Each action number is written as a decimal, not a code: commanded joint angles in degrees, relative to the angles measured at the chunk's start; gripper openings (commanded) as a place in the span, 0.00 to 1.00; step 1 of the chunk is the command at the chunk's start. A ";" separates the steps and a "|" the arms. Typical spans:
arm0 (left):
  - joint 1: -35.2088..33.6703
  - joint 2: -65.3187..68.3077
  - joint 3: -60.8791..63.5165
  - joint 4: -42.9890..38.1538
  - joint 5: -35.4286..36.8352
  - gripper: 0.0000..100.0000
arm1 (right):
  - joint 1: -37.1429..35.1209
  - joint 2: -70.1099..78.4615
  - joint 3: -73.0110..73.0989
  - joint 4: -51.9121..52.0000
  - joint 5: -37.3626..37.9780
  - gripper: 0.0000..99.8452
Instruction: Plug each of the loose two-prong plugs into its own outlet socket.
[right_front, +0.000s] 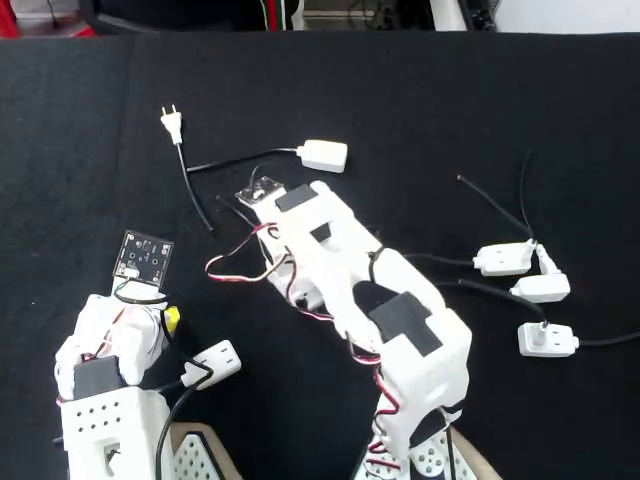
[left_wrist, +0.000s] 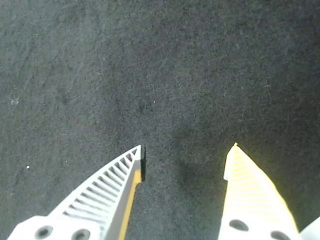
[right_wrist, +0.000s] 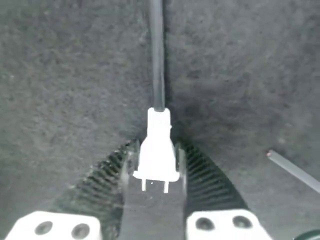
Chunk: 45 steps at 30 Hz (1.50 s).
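Right up close, the right tool (right_wrist: 156, 148) is pinching a small white plastic two-prong plug (right_wrist: 157, 159) by its flat sides between ribbed fingers (right_wrist: 205, 180), prongs toward the wrist, its black cable (right_wrist: 157, 55) running off over the fuzzy black cloth tabletop (right_wrist: 60, 75). The left tool (left_wrist: 187, 147) hangs spread wide over bare cloth, one ribbed white finger (left_wrist: 105, 195), one yellow. Seen from above, a second white plug (right_front: 171, 122) lies loose at the far side near a boxy white socket (right_front: 323, 155), three more sockets (right_front: 541, 288) cluster on the right arm's side, one (right_front: 215, 362) sits by the left arm; can't tell if any is filled.
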 joint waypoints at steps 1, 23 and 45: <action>-0.31 -0.53 -0.31 0.18 -0.35 0.27 | -1.05 0.22 -3.47 3.43 -0.35 0.08; -0.31 -0.53 -0.31 0.18 -0.35 0.27 | 1.58 -0.66 -0.13 0.53 1.76 0.20; 2.33 -0.53 0.22 0.26 -0.44 0.27 | -2.55 1.45 -4.62 7.56 -1.76 0.24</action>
